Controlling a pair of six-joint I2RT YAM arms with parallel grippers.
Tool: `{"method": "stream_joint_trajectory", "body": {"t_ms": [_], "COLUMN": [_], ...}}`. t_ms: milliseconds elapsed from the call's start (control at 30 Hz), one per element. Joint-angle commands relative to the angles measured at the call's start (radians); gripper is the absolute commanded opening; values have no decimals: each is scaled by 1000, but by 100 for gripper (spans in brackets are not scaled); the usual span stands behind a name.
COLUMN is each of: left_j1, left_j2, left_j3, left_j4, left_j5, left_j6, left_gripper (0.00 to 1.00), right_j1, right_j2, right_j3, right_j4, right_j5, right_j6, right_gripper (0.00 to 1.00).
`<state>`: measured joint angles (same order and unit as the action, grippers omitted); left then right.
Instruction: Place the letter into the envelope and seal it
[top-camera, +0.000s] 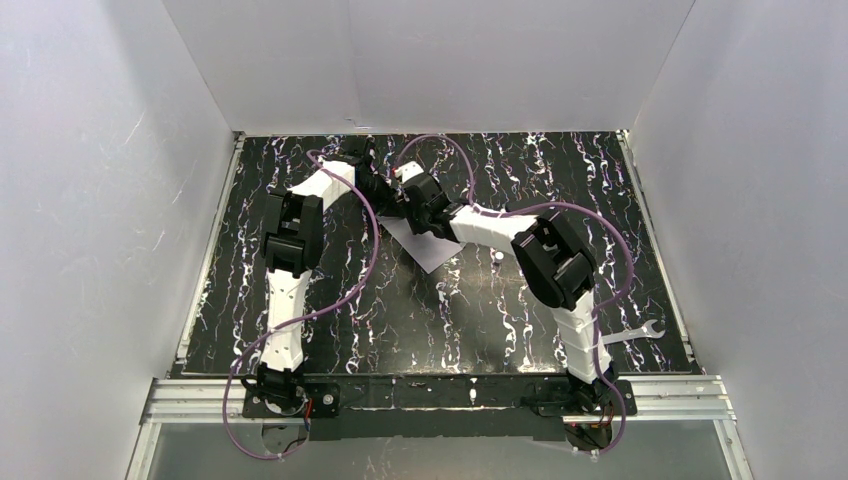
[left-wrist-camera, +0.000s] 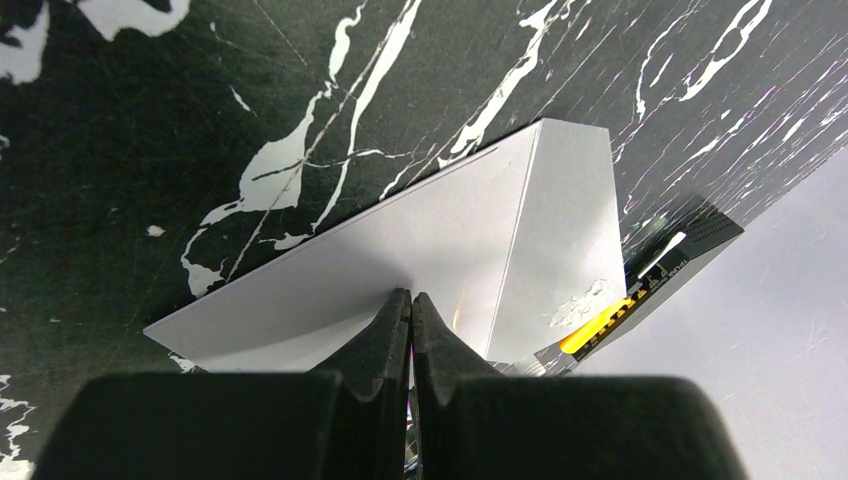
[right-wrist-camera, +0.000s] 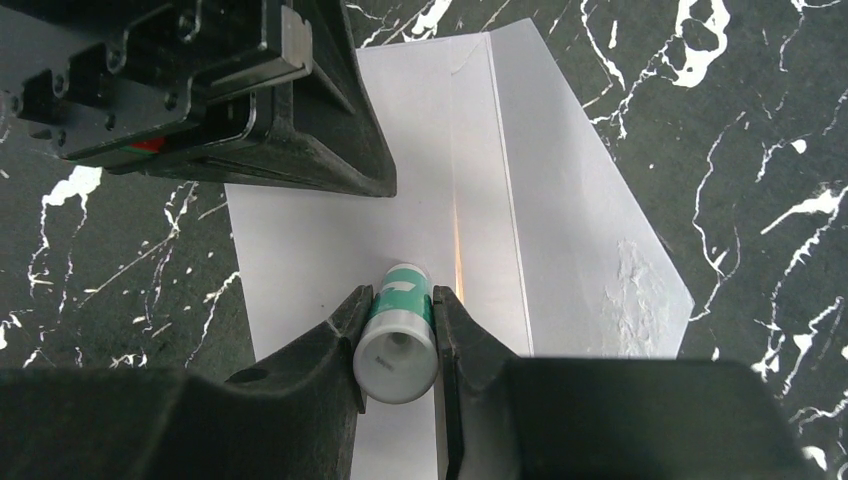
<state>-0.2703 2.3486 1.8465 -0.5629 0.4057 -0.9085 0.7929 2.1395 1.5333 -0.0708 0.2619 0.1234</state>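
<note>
The pale envelope (top-camera: 432, 252) lies flat on the dark marbled table, its triangular flap (right-wrist-camera: 590, 240) folded open beside the body, with a rough smeared patch near the flap's tip. A thin orange sliver, the letter's edge (right-wrist-camera: 458, 250), shows along the envelope's mouth; the remainder of the letter is hidden inside. My left gripper (left-wrist-camera: 411, 296) is shut, its tips resting on the envelope body (left-wrist-camera: 330, 290). My right gripper (right-wrist-camera: 402, 292) is shut on a white and green glue stick (right-wrist-camera: 398, 340), which points down at the envelope close to the mouth. Both grippers meet over the envelope (top-camera: 405, 205).
A silver wrench (top-camera: 630, 333) lies near the table's right front edge. White walls enclose the table on three sides. The left gripper's black body (right-wrist-camera: 250, 100) hangs just beyond my right gripper's fingers.
</note>
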Motion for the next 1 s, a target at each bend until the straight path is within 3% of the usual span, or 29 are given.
{"method": "stream_joint_trajectory", "body": {"t_ms": [0,167,467,767,967], "left_j1": [-3,-4,-3,-4,-3], "left_j2": [74,73,81,59,-10], "left_j3": [-13,-18,-14,-19,-5], "left_j4": [-52,-51,-48,-37,79], "left_j5": [-88,-84,-83,-43,109], "left_j6": [33,38,34,33,90], "left_gripper": [0,0,0,0,0], "right_j1": [-21,-28,-35,-77,-172], "right_j2": [25,28,-85,-156,-265], "right_j3": [-66,-74,-76,-101,-55], "right_j4": [19,-11,-263,-243,-150], "right_j5": [-129,-93,-72,-182,-435], "right_j6": [25,41,29,38,191], "right_gripper": [1,1,1,1,1]}}
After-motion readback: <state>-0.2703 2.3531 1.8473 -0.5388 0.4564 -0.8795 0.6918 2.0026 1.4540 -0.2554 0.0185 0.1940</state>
